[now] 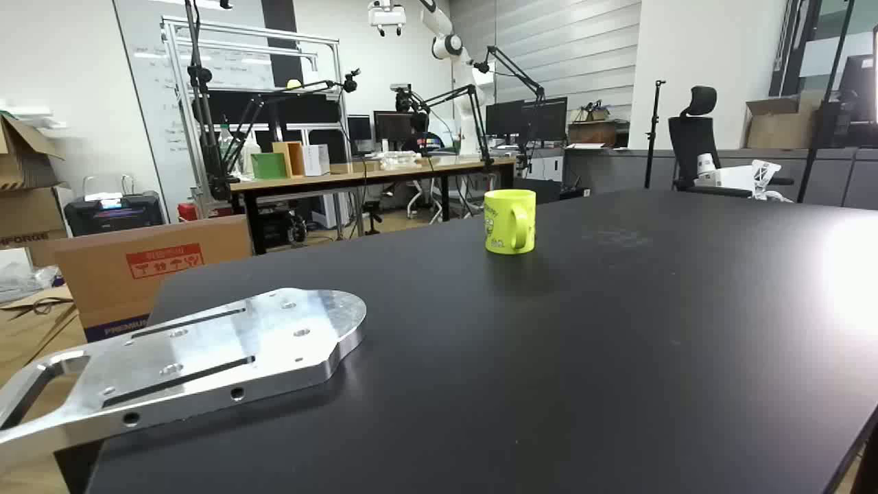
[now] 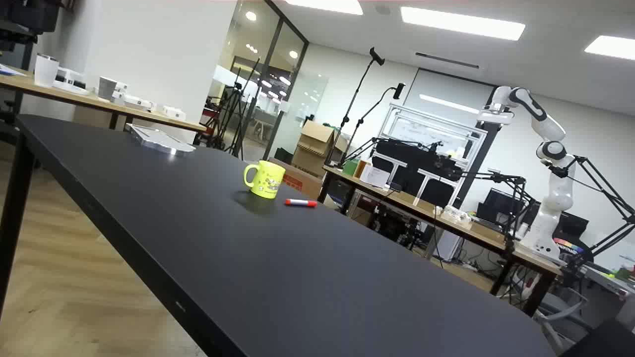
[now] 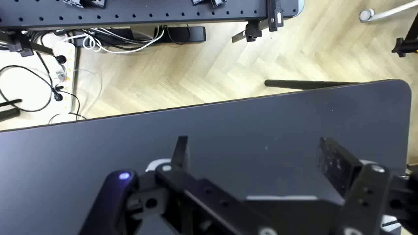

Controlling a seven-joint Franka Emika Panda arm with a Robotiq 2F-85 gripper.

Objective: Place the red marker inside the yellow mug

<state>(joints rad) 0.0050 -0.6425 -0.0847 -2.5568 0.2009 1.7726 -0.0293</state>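
Note:
The yellow mug point(image 1: 498, 221) stands upright on the black table point(image 1: 562, 384) and also shows in an exterior view point(image 2: 269, 179), with its handle to the left there. The red marker point(image 2: 301, 203), with a white middle and red ends, lies on the table beside the mug, apart from it. It does not show in the exterior view with the mug's handle facing the camera. My gripper point(image 3: 253, 138) is open in the wrist view, with nothing between its fingers, above the black table. Neither mug nor marker shows in the wrist view. I cannot make out my gripper in the exterior views.
A silver metal plate point(image 1: 267, 336) lies near one table end, also in an exterior view point(image 2: 158, 139). A cardboard box point(image 1: 158, 274) stands beside the table edge. A workbench point(image 2: 412, 201) with camera arms and a white robot arm point(image 2: 558, 193) is behind.

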